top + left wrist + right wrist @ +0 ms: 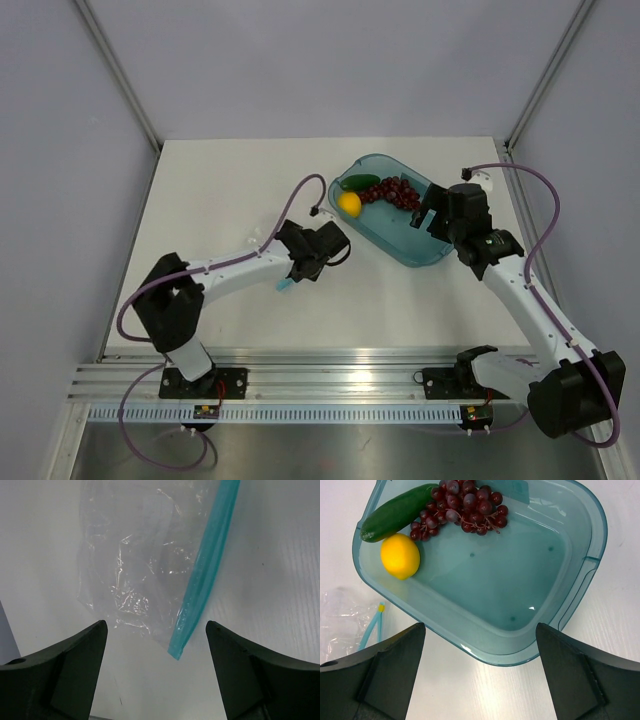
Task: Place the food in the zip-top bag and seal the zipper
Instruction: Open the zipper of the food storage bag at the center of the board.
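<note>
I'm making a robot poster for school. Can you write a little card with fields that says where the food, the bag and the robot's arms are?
food: lemon, grapes and cucumber, together at one end of the teal tray
bag: clear zip-top bag, flat on the table, no food inside
zipper: blue strip along one edge
left end effector: open, over the bag
right end effector: open, over the tray

A: What am I looking at on my left arm [240, 266]?
B: White links, black joints, purple cable [291, 203].
A: Right arm [530, 300]?
B: Same. I see black bases [205, 383], orange tag [208, 410], matte black wedge pincer fingers [60, 675].
</note>
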